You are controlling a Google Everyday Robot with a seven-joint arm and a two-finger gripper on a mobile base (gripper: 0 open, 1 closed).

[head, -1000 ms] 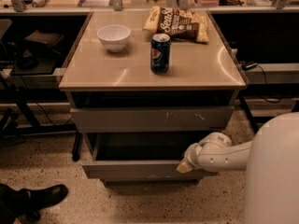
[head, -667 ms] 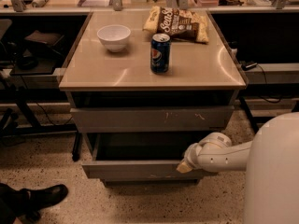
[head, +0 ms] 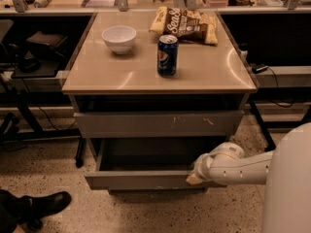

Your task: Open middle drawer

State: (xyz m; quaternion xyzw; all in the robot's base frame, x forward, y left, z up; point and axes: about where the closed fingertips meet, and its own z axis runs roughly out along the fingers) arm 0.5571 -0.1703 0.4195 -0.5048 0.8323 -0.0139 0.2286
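The middle drawer [head: 141,180] is the plain grey one pulled out toward me below the scratched drawer face [head: 160,124]. Its wide shallow tray [head: 146,154] shows dark and empty inside. My gripper [head: 193,178] is at the right end of this drawer's front face, touching its top edge, at the end of my white arm [head: 238,168] that reaches in from the right. A narrow grey strip of a lower drawer [head: 155,191] shows just beneath the open one.
The cabinet top [head: 97,74] carries a white bowl [head: 119,38], a blue soda can [head: 167,55] and a chip bag [head: 187,24]. A person's black shoe [head: 41,205] is on the floor at lower left. Dark desks and cables flank both sides.
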